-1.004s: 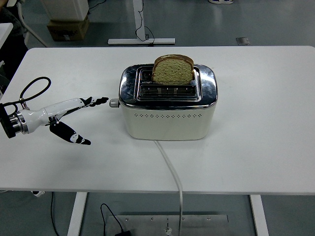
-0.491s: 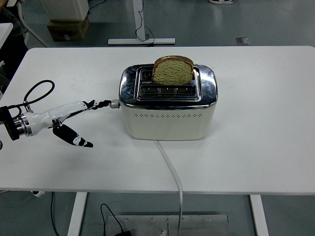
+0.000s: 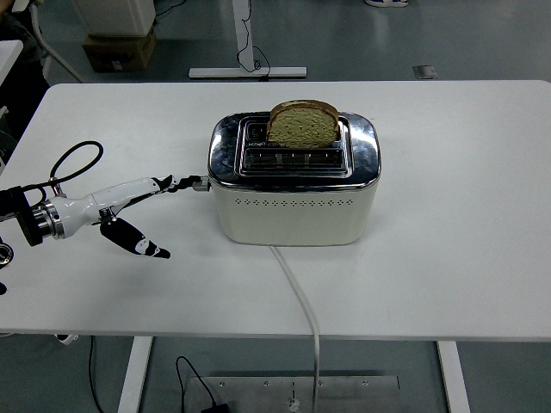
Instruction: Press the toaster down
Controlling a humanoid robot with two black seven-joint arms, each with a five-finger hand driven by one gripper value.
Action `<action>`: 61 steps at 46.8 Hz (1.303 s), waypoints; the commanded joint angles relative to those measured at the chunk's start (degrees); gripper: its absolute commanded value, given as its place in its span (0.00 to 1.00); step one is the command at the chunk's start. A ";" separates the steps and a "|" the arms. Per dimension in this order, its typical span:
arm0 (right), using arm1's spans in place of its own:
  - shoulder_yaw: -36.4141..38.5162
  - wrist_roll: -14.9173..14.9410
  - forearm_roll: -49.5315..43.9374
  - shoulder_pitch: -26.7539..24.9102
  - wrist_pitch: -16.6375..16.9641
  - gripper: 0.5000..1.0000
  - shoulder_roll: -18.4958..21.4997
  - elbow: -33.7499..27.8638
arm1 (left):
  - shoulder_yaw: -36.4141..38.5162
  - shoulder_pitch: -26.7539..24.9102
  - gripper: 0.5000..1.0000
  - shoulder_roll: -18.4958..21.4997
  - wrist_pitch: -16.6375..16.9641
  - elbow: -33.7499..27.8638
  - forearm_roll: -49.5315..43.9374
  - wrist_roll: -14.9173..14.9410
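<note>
My left hand [image 3: 129, 206] is spread open, holding nothing, fingertips [image 3: 182, 182] at the small lever [image 3: 201, 181] on the left side of the one toaster [image 3: 293, 189] mid-table, which has two slots, one bread slice [image 3: 302, 122] half hidden inside, and no words I can read.

left arm: low from left edge | left hand [image 3: 129, 206]: fingers extended, thumb splayed down

The left hand [image 3: 129, 211] is slim and white with black finger segments, joined by a silver cuff to a black looped cable [image 3: 73, 160].
</note>
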 commanded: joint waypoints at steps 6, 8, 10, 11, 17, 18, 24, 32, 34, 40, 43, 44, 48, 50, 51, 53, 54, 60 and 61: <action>0.00 0.00 0.00 0.00 0.00 1.00 0.00 -0.05 | 1.37 0.13 1.00 -0.39 -0.01 0.16 -0.08 -0.01; 0.00 0.00 0.00 0.00 0.00 1.00 0.00 0.04 | 1.55 0.13 1.00 -0.39 -0.01 0.16 -0.08 -0.01; 0.00 0.00 0.00 0.00 0.00 1.00 0.00 0.04 | 1.64 0.13 1.00 -0.47 0.08 0.16 -0.08 -0.01; 0.00 0.00 0.00 0.00 0.00 1.00 0.00 0.04 | 1.64 0.13 1.00 -0.47 0.08 0.16 -0.08 -0.01; 0.00 0.00 0.00 0.00 0.00 1.00 0.00 -0.05 | 1.64 0.13 1.00 -1.17 0.08 0.33 -0.17 -0.01; 0.00 0.00 0.00 0.00 0.00 1.00 0.00 -0.05 | 1.64 0.13 1.00 -1.26 0.08 0.51 -0.08 -0.01; 0.00 0.00 0.00 0.00 0.00 1.00 0.00 0.04 | 1.64 0.21 1.00 -1.62 0.08 1.47 -0.08 -0.01; 0.00 0.00 0.00 0.00 0.00 1.00 0.00 0.04 | 1.72 0.39 1.00 -1.70 0.08 1.83 -0.08 -0.01; 0.00 0.00 0.00 0.00 0.00 1.00 0.00 0.04 | 1.90 0.48 1.00 -1.88 0.08 2.00 -0.17 -0.01; 0.00 0.00 0.00 0.00 0.00 1.00 0.00 0.04 | 2.51 0.48 1.00 -2.14 0.16 2.09 -0.17 -0.01; 0.00 0.00 0.00 0.00 0.00 1.00 0.00 0.04 | 2.78 0.83 1.00 -2.14 0.60 2.27 -0.17 -0.01; 0.00 0.00 0.00 0.00 0.00 1.00 0.00 0.04 | 2.95 1.00 1.00 -2.14 0.78 2.27 -0.17 -0.01; 0.00 0.00 0.00 0.00 0.00 1.00 0.00 0.04 | 3.13 1.09 1.00 -2.14 0.96 2.35 -0.17 -0.01; 0.00 0.00 0.00 0.00 0.00 1.00 0.00 0.04 | 3.13 1.18 1.00 -2.14 0.96 2.35 -0.17 -0.01; 0.00 0.00 0.00 0.00 0.00 1.00 0.00 0.04 | 3.22 1.18 1.00 -2.14 1.04 2.35 -0.26 -0.01; 0.00 0.00 0.00 0.00 0.00 1.00 0.00 -0.05 | 3.22 1.18 1.00 -2.14 1.04 2.35 -0.26 -0.01; 0.00 0.00 0.00 0.00 0.00 1.00 0.00 -0.05 | 3.22 1.18 1.00 -2.14 1.04 2.35 -0.26 -0.01; 0.00 0.00 0.00 0.00 0.00 1.00 0.00 0.04 | 3.39 1.18 1.00 -2.14 1.13 2.70 -0.61 -0.01; 0.00 0.00 0.00 0.00 0.00 1.00 0.00 -0.05 | 3.39 1.27 1.00 -2.23 1.22 2.88 -0.61 -0.01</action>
